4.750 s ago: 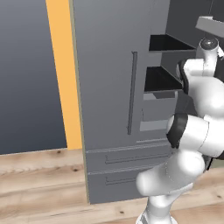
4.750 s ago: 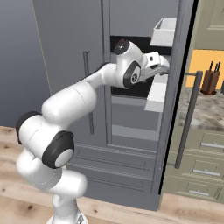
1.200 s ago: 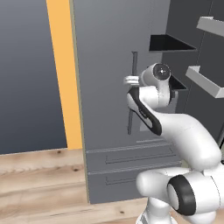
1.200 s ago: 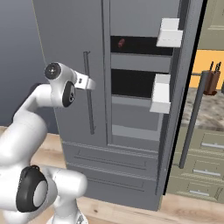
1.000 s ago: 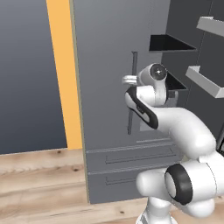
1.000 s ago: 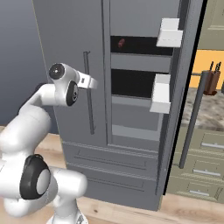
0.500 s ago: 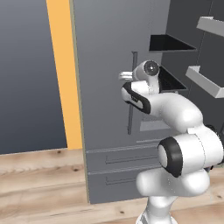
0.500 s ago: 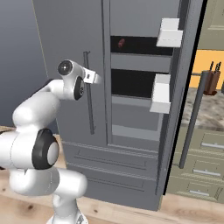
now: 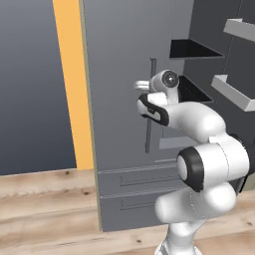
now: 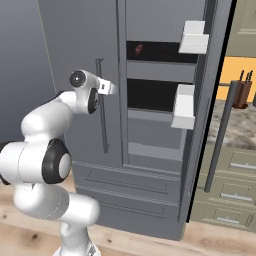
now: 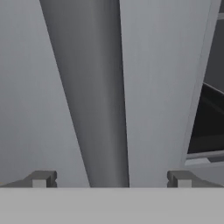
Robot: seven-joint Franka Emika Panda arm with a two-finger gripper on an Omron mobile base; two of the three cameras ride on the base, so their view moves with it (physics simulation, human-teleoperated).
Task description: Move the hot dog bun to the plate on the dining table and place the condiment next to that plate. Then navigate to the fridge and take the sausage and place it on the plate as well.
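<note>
step: fridge opening | claw [image 11: 111, 180] spread wide — straddling the tall grey metal handle [image 10: 101, 107] of the shut left fridge door [image 9: 124, 74], set to pull

Pretty clearly a home kitchen: tall grey fridge [image 10: 150, 125] with one door swung open and white door bins [image 10: 183, 106] on it, freezer drawers [image 10: 130, 187] at the bottom, wood plank floor [image 9: 45, 209], plus a stone counter [image 10: 245, 127] with a knife block [image 10: 242, 92] over beige cabinet drawers [image 10: 235, 190].
</note>
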